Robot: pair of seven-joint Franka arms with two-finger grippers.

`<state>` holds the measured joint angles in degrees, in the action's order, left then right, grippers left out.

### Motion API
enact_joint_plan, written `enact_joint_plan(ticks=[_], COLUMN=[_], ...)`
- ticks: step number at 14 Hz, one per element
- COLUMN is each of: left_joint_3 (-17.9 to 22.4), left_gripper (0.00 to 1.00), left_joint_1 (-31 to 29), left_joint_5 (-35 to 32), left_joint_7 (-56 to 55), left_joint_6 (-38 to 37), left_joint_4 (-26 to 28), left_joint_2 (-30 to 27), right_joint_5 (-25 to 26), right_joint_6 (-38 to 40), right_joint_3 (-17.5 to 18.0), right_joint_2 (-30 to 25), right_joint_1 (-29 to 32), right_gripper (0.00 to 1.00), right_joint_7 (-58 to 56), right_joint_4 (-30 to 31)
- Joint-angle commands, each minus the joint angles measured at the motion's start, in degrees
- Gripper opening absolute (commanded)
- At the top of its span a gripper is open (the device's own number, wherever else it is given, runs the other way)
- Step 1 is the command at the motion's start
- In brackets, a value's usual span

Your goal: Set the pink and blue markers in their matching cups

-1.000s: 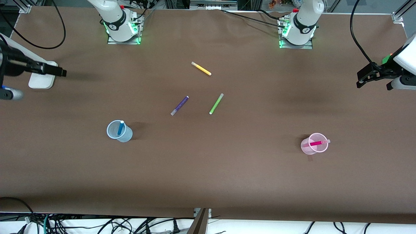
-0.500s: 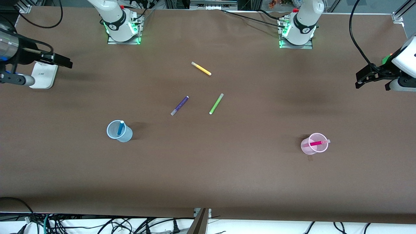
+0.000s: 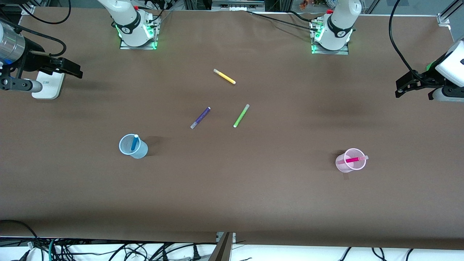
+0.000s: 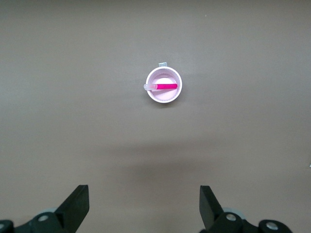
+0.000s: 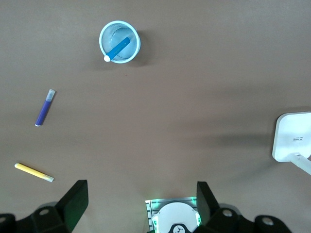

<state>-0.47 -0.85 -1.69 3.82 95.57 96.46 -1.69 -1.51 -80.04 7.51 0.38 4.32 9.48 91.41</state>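
3 stray markers lie mid-desk: a yellow marker (image 3: 224, 76) toward the bases' edge, a purple marker (image 3: 200, 117) and a green marker (image 3: 241, 115) side by side but apart, nearer the front camera. None touches a cup, and none lies between either tool and the cup nearest it.

The blue marker (image 3: 135, 142) stands tilted in the light blue cup (image 3: 127, 148), toward the right arm's end of the desk. The pink marker (image 3: 352, 159) lies slanted in the pale pink cup (image 3: 354, 166), its pale cap poking over the rim, toward the left arm's end.

The right tool (image 3: 69, 69) hangs over the right arm's end of the desk, beside a white block (image 3: 46, 85) near that edge; its fingers (image 5: 73, 204) stand spread with nothing between them. The left tool (image 3: 404, 85) hangs over the left arm's end of the desk, fingers (image 4: 75, 206) likewise spread and bare.

Against 1 second ago, the right tool has swung up toward the bases' edge and the left tool has barely moved; cups and all 5 markers have not shifted.

Wide bare brown desk (image 3: 232, 195) runs along the edge nearest the front camera and around both cups, with cables hanging below that edge.
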Motion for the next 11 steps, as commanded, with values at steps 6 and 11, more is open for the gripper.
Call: enact_joint_plan(ticks=[6,11], left_joint_3=[0.03,-0.14], left_gripper=[1.00,1.00], left_joint_1=[0.06,0.15], left_joint_5=[0.90,0.90], left_joint_7=[0.05,-0.39], left_joint_6=[-1.00,-1.00], left_joint_4=[-0.66,-0.66], left_joint_2=[0.10,0.02], right_joint_5=[0.46,0.10], right_joint_6=[-0.99,-0.91], right_joint_3=[0.30,0.31], right_joint_2=[-1.60,-1.61], right_joint_1=[0.60,0.34], right_gripper=[0.99,0.99], right_joint_7=[-5.69,-5.61], right_joint_4=[-0.09,-0.09])
